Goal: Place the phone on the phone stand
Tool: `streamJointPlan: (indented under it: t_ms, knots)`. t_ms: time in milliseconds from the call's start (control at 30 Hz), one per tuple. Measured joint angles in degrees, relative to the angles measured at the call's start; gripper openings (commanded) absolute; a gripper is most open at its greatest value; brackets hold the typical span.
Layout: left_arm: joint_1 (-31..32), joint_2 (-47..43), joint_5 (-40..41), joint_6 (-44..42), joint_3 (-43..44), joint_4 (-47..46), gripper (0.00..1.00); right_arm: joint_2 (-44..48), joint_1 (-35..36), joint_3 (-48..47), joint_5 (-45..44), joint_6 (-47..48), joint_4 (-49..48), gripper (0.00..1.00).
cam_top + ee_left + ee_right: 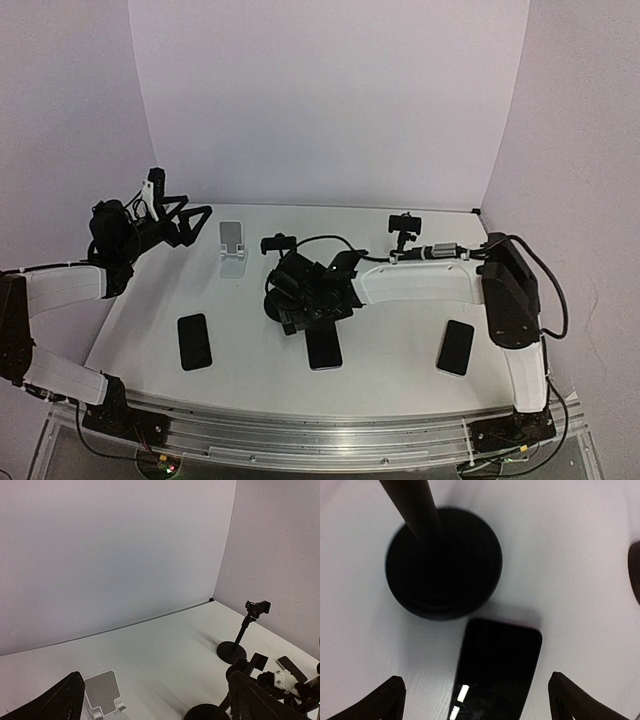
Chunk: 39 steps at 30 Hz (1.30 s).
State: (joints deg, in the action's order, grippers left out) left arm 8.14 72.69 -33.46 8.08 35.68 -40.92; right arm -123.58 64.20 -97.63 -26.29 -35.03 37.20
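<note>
The right tool [475, 696] hangs open, empty, over the middle phone [497, 672], flat on the bench [390, 345] just beside a black stand [445, 570]; the left tool [155, 692] open, raised near the white stand [233, 247]; three phones, three stands, two black.

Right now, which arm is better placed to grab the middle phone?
Right. The right gripper, open, hangs above the middle phone, framed between its fingers in the wrist view. The left gripper, also open, is raised at the far left.
</note>
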Motion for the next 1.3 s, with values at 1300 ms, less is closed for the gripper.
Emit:
streamJointPlan:
  t_ms: [1300]
  knots:
    - [0.0, -0.8, -0.9, -0.2, -0.1, 1.1, 0.99, -5.2, -2.6, -0.1, 13.0, -6.7, 9.0, 0.79]
